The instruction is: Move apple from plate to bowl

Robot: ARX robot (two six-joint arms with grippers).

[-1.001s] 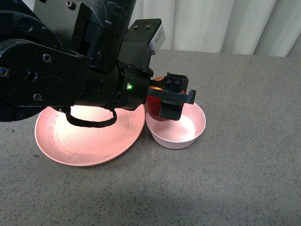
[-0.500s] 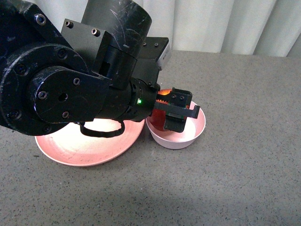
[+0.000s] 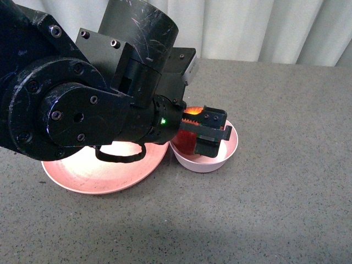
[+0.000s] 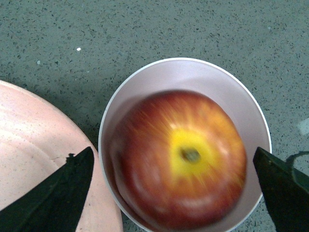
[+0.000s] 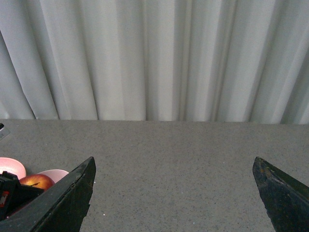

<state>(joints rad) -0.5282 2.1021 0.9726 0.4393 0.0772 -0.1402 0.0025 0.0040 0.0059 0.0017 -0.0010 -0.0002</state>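
The apple (image 4: 181, 157) sits inside the bowl (image 4: 159, 75) beside the plate (image 4: 34, 145), the left gripper (image 4: 174, 181) fingers (image 4: 72, 179) spread wide around it, so a careless lift could clip the bowl's rim and tip it.

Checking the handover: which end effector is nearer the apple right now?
Left. The left end effector is open directly over the apple, which sits in the bowl. The right end effector is open too, well off to the side, over bare table.

Left arm (image 3: 82, 104) hides much of the plate (image 3: 82, 176)
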